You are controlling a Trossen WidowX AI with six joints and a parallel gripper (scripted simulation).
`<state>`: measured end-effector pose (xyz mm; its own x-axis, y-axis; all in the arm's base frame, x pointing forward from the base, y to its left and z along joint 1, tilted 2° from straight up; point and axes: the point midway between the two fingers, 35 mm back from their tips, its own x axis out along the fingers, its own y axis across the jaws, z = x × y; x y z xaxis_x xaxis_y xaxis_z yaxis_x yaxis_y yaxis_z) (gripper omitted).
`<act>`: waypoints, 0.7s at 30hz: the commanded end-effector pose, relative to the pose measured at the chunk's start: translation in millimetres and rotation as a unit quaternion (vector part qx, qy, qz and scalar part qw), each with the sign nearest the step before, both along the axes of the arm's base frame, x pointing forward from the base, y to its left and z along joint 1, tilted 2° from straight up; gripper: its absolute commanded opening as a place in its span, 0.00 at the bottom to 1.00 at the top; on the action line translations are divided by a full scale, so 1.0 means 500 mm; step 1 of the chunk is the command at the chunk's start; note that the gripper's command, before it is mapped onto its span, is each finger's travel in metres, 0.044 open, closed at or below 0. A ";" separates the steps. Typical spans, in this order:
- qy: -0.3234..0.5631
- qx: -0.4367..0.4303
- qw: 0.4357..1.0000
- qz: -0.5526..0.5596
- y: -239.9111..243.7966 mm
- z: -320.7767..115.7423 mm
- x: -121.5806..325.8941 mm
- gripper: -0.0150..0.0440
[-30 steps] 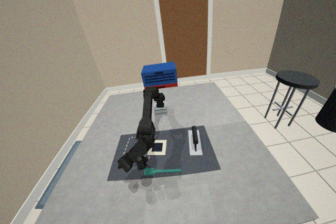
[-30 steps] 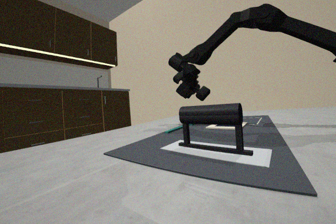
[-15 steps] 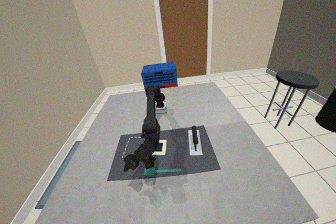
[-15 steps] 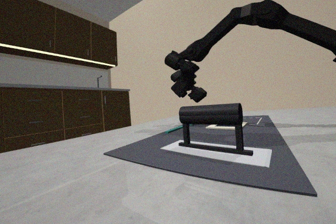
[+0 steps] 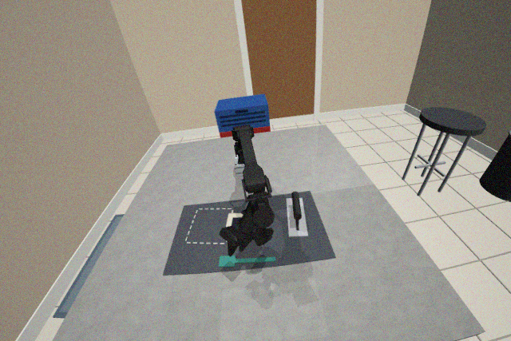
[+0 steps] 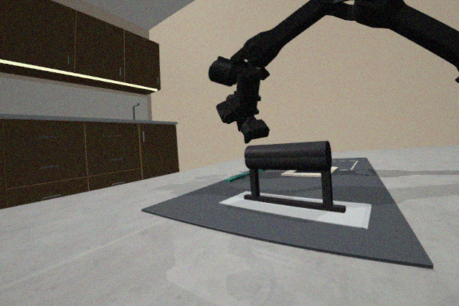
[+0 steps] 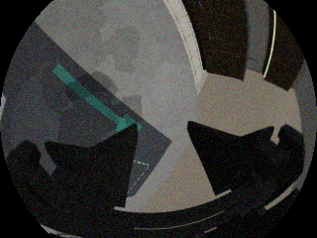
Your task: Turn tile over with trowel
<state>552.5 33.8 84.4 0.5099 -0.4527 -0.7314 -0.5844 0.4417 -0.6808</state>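
Overhead, the gripper [image 5: 249, 242] [image 6: 246, 140] [image 7: 162, 126] open and downturned.

Black handle [image 5: 295, 205] [image 6: 288, 155]: raised barrier at 3 o'clock from the tile [image 5: 233, 216] [image 6: 309, 174] in the top view; open sides for straddling fingers, a gap beneath between its posts.
Teal tool [image 5: 253, 259] [image 6: 239, 175] [image 7: 89, 94]: low obstacle at 6 o'clock, passable overhead.
Blue box [image 5: 243, 114]: bulky, well apart at 12.

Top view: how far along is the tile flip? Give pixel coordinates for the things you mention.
Nothing looks done: the tile [image 5: 235, 216] [image 6: 289, 174] lies flat, its dark square apparently up. In hand: nothing; the end effector [image 5: 247, 243] [image 6: 237, 132] [image 7: 162, 126] is open, above the mat [image 5: 181, 259] [image 6: 207, 210] [image 7: 30, 89]. Left: trowel pickup, flip into the outline [image 5: 214, 243] [image 6: 353, 165] [image 7: 141, 162], trowel release, arm clear.
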 end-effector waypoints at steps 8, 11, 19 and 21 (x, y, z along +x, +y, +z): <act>0.016 0.164 0.983 -0.080 0.170 -0.010 -0.094 0.71; 0.027 0.201 0.973 -0.109 0.210 -0.011 -0.125 0.71; 0.065 0.278 0.937 -0.200 0.306 -0.006 -0.220 0.71; 0.075 0.293 0.926 -0.226 0.327 -0.004 -0.246 0.71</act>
<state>452.0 178.0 80.7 0.2966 -0.1391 -0.9448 -0.3816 0.8897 -0.2507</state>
